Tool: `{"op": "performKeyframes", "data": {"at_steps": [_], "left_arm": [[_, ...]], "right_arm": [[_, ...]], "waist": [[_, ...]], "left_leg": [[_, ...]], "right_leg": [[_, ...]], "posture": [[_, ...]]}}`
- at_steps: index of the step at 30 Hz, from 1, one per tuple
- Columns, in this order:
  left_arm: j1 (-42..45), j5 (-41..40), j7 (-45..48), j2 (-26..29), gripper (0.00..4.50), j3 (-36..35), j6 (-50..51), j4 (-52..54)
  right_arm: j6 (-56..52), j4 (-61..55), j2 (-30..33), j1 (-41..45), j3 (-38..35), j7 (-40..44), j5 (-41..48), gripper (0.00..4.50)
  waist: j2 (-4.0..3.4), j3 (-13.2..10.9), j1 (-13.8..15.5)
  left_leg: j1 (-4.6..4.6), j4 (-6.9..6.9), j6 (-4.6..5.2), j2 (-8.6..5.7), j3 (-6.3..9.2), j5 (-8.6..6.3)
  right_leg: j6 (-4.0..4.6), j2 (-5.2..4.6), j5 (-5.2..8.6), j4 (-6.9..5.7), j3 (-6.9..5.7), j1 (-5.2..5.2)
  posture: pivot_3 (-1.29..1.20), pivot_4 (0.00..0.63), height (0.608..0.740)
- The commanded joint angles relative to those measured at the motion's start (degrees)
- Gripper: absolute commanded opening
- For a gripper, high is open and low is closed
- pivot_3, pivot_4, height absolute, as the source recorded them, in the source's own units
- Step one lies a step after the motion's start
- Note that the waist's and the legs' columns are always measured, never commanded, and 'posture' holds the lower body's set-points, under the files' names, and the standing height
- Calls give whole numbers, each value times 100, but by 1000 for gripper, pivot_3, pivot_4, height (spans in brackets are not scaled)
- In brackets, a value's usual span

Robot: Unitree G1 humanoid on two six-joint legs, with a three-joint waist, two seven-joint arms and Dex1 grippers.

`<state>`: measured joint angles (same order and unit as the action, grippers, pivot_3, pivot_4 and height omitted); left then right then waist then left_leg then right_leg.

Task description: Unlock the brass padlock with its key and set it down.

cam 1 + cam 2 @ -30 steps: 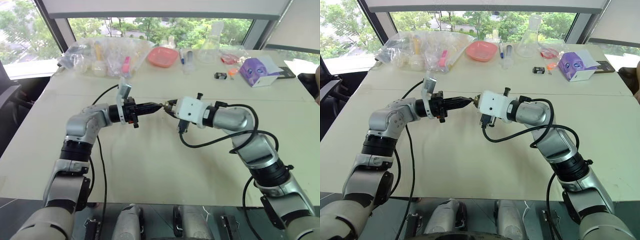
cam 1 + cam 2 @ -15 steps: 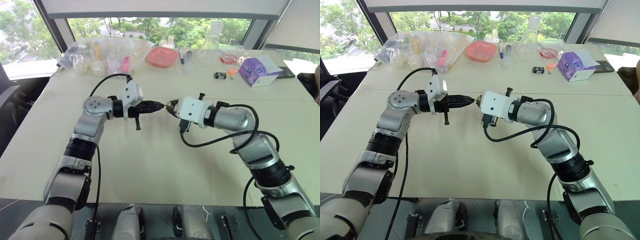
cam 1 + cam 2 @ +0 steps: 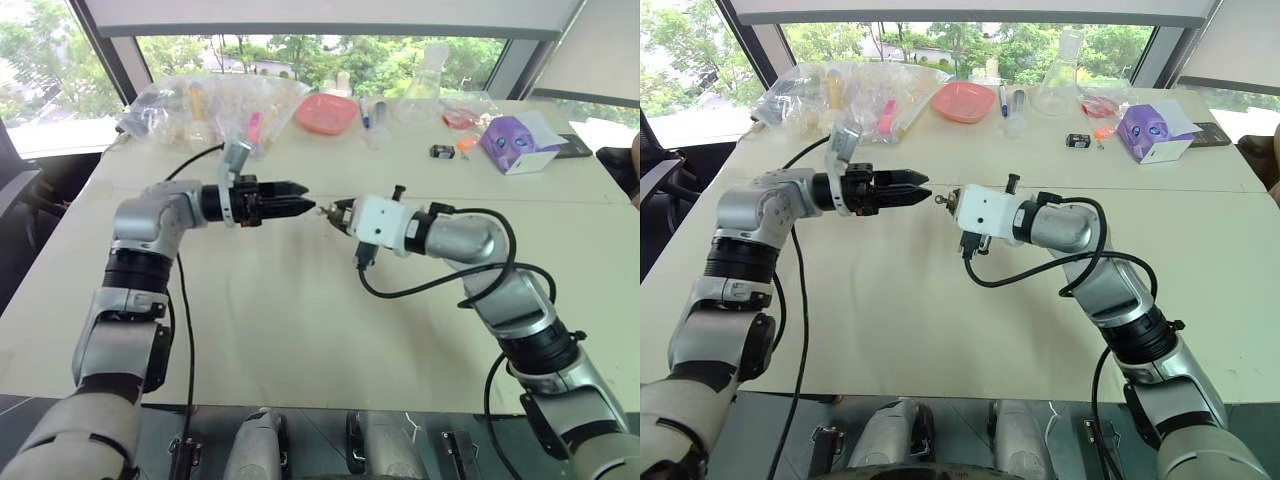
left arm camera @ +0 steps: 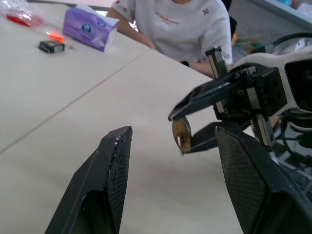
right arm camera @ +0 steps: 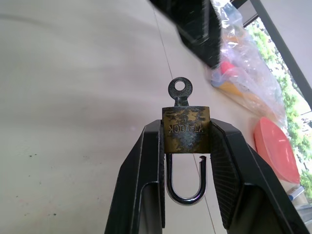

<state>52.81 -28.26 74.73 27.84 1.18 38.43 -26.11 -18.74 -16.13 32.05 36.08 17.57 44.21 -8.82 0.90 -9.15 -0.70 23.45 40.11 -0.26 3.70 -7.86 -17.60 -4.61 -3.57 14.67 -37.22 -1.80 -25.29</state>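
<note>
My right gripper (image 3: 335, 211) hovers above the middle of the beige table (image 3: 300, 330), shut on the brass padlock (image 5: 186, 129), which is pinched by its sides between the two fingers. The small grey key (image 5: 180, 91) sticks out of the lock's end toward my left gripper. The shackle (image 5: 185, 187) hangs back between the fingers with one leg free of the body. My left gripper (image 3: 303, 199) points at the key from a short gap away, open and holding nothing. The padlock (image 4: 181, 136) also shows beyond the left gripper's spread fingers.
Clear plastic bags of items (image 3: 210, 105), a pink dish (image 3: 325, 112), a glass flask (image 3: 425, 85), a small black object with an orange bit (image 3: 445, 151) and a purple tissue box (image 3: 515, 143) line the far edge. A person in a white shirt (image 4: 180, 24) sits beyond the table.
My left gripper, shut at the key before, has opened, let go of it and drawn back a little to the left and up. The right gripper kept still with the padlock.
</note>
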Motion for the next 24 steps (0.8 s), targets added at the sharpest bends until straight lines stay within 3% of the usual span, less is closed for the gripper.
{"op": "performKeyframes", "data": {"at_steps": [1,11,14,18,22,24], "left_arm": [[16,41,85,-100,2926,126,-137,223],[318,248,116,-550,2926,156,-598,-509],[353,280,203,-591,2055,176,-635,-594],[339,309,325,-595,56,232,-625,-567],[294,342,328,-552,19,228,-637,-530],[302,336,249,-549,0,166,-658,-548]], "right_arm": [[123,-220,-88,167,-89,-83,-32,679],[35,-356,-151,145,-101,-66,-46,679],[4,-395,-151,134,-107,-69,-55,679],[-64,-473,-159,123,-106,-70,-69,679],[-97,-496,-163,109,-101,-62,-85,679],[-90,-484,-154,98,-111,-65,-87,1716]], "waist": [[0,0,1],[0,0,-2],[0,0,-2],[0,0,-5],[0,0,-4],[0,0,-4]], "left_leg": [[0,0,0,0,0,0],[0,0,0,0,-3,0],[0,0,0,0,-3,0],[0,0,0,0,-3,0],[0,0,0,0,-2,0],[0,0,0,0,-1,0]], "right_leg": [[0,0,0,0,0,0],[0,1,0,0,0,0],[0,0,0,0,0,0],[0,1,0,0,0,0],[0,1,0,-1,0,0],[0,1,0,-1,0,0]], "posture": [[0,150,733],[0,150,733],[0,150,733],[0,150,733],[0,150,733],[0,150,733]]}}
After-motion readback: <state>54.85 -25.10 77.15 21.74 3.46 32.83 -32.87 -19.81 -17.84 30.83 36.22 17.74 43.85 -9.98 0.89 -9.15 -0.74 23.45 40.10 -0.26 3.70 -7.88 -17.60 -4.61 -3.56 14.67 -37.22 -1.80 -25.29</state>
